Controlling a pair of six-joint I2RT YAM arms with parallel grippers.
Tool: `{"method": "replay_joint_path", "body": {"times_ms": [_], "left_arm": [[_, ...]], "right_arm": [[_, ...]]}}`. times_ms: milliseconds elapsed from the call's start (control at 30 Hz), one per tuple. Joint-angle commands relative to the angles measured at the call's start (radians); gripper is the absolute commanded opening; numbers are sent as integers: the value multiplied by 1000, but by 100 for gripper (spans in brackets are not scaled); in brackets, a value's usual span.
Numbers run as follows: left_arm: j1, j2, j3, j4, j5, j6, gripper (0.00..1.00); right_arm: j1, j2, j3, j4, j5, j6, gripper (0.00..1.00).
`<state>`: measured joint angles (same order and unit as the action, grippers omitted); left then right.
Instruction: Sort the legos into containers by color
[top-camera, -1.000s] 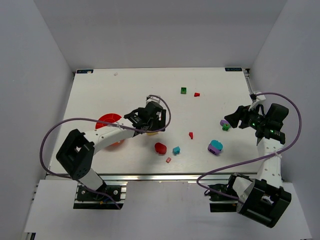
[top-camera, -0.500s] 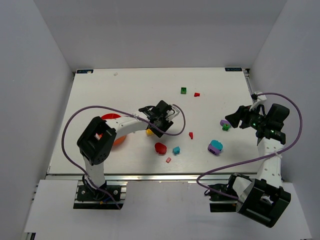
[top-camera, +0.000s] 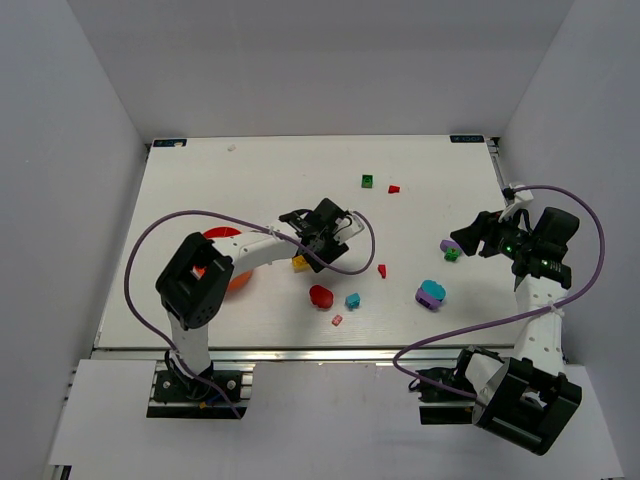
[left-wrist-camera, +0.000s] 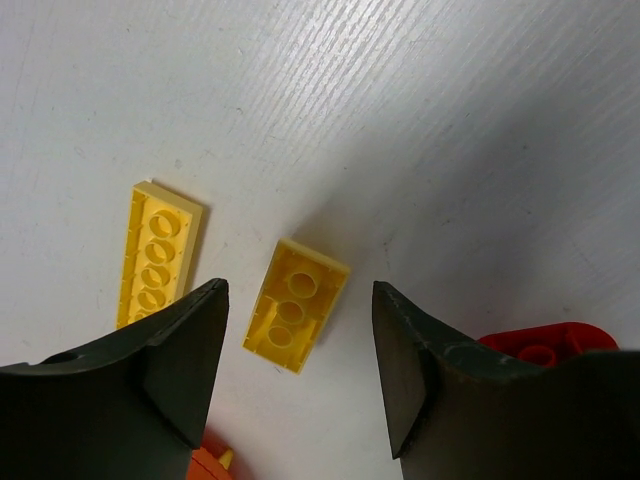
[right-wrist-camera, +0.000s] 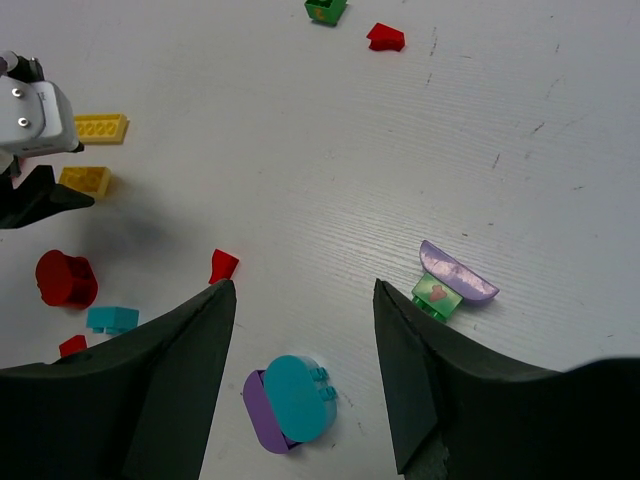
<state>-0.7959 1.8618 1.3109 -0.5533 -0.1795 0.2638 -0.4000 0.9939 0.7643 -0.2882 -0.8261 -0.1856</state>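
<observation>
My left gripper (top-camera: 314, 250) hovers open over a short yellow lego (left-wrist-camera: 295, 318) that lies studs-down on the table between its fingers, untouched. A longer flat yellow lego (left-wrist-camera: 158, 255) lies just left of it. The red bowl (top-camera: 215, 240) and the orange bowl (top-camera: 237, 281) sit by the left arm, which partly hides them. My right gripper (top-camera: 468, 240) hangs open and empty above the table. Below it lie a teal-and-purple lego (right-wrist-camera: 290, 400) and a green lego (right-wrist-camera: 437, 295) under a purple piece (right-wrist-camera: 457, 271).
At the far middle of the table (top-camera: 200, 180) lie a green brick (top-camera: 368, 181) and a red one (top-camera: 394, 188). In the middle lie a small red piece (top-camera: 382, 270), a rounded red piece (top-camera: 321, 296), a teal brick (top-camera: 352, 300) and a tiny pink one (top-camera: 337, 320).
The left arm has turned and lowered its gripper toward the yellow legos. Its jaws stand narrower than a second ago. The right arm has not moved.
</observation>
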Motion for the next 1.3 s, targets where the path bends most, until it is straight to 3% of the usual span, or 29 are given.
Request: {"method": "replay_joint_path", "body": {"times_ms": [0,733,867,900,933,1267], "left_arm": [[3,14,19,-11,11,64,69],[21,97,21,12,74,117,65],[21,70,-4,29,72,101,54],[21,57,-9,35,69,97,42],[21,36,-12,42,68,94,38],[21,-151,-56,107,80,26,19]], "right_arm": [[-10,3,18,24,-19,9,63],[-23,-3,17,26,-22,6,63],[-28,-6,15,24,-25,6,63],[-26,-6,16,24,-25,6,63],[-30,-8,17,23,-27,6,63],[-37,-14,16,21,-41,5,63]]}}
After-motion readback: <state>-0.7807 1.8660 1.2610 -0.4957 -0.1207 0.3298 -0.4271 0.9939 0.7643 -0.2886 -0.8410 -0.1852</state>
